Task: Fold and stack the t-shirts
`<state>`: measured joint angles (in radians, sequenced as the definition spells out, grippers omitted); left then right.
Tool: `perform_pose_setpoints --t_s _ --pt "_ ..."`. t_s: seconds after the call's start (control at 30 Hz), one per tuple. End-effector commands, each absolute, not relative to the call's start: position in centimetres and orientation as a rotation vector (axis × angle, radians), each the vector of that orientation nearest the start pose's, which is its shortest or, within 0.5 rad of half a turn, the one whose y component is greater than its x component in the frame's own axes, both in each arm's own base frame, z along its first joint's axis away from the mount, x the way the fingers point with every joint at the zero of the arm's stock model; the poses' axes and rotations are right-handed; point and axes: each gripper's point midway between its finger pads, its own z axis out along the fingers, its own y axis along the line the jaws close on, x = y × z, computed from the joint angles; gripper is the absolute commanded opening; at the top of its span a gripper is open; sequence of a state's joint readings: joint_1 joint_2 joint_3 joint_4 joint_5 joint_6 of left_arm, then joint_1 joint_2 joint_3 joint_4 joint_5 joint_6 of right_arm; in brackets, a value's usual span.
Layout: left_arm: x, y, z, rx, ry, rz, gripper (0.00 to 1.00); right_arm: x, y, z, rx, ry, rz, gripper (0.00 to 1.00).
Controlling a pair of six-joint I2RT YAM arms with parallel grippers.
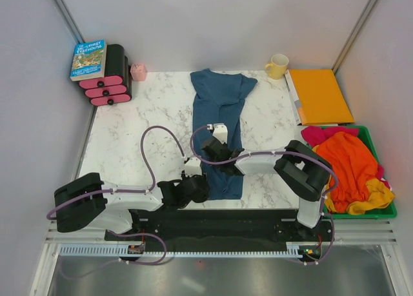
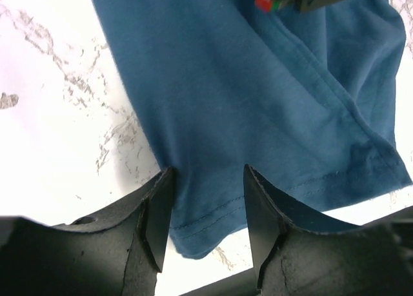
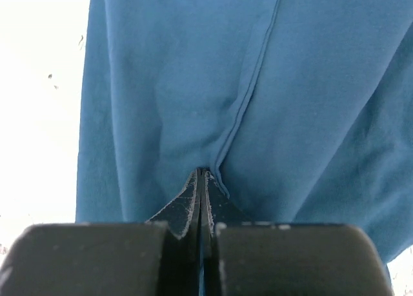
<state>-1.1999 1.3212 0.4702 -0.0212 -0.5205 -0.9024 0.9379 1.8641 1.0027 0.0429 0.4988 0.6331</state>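
Closest to the left wrist camera, the fingers (image 2: pixel 155 225) of the left gripper (image 2: pixel 208 180) stand apart, released, one on each side of the hem of the blue t-shirt (image 2: pixel 258 102). The hem passes between them, but they do not clamp it yet. This is the near left corner of the garment, close to the near edge of the tabletop (image 2: pixel 51 115).

From above, the t-shirt lies as a narrow strip with its long axis going from the near edge to the far side. The sleeves and collar are at the far end and the hem is at the near end. So the cloth stretches straight away from the left fingers, and the left arm is the nearer one to the hem.

The left arm lies low along the near edge, its wrist turned toward the far side. The right arm reaches leftward across to about the middle of the strip. The fingers of the right gripper (image 3: pixel 201 175) are clenched, and a crease of cloth runs into their tips, so I judge they pinch a fold there.

I think the coming move is opening the right gripper.
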Motion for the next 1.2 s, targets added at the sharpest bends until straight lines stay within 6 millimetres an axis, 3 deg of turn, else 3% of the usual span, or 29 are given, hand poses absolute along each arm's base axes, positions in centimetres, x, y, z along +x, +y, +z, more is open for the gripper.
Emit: perform_pose_setpoints --t_s 0.0,0.27,0.4,0.5,0.53,0.6,0.63,0.67,0.8,0.93,1.17 --pt "13.4 -22.2 -0.7 0.087 2.492 -0.336 0.54 31.3 30.2 -0.1 -0.086 2.346 0.177 0.0" --pt "11.5 -18.9 -1.9 0.001 2.56 -0.298 0.53 32.7 28.8 -0.3 -0.05 2.365 0.139 0.0" --pt "11.5 -18.4 -1.8 -0.023 2.563 -0.27 0.53 32.8 28.6 -0.5 -0.042 2.373 0.138 0.0" --pt "11.9 -18.6 -1.3 -0.029 2.539 -0.274 0.53 32.6 29.2 0.7 -0.089 2.353 0.188 0.02" --pt "12.2 -18.9 -0.9 -0.03 2.521 -0.287 0.54 33.3 30.2 2.3 -0.093 2.287 0.252 0.09" --pt "13.0 -19.5 0.7 -0.032 2.457 -0.336 0.6 33.3 30.2 5.6 -0.078 2.211 0.312 0.2" --pt "13.3 -19.7 1.5 -0.038 2.43 -0.361 0.62 33.4 30.0 6.7 -0.07 2.19 0.313 0.33" --pt "13.7 -20.2 2.8 -0.051 2.39 -0.413 0.66 33.6 29.8 9.0 -0.061 2.146 0.333 0.37" --pt "15.1 -20.6 5.9 -0.033 2.276 -0.454 0.71 33.1 27.8 12.7 -0.039 2.094 0.297 0.48" --pt "15.9 -21.5 7.3 0.002 2.239 -0.451 0.69 30.6 25.5 13.0 -0.028 2.122 0.291 0.48" --pt "17.6 -25.0 7.5 0.09 2.198 -0.433 0.66 24.4 23.0 7.1 -0.029 2.221 0.232 0.39"
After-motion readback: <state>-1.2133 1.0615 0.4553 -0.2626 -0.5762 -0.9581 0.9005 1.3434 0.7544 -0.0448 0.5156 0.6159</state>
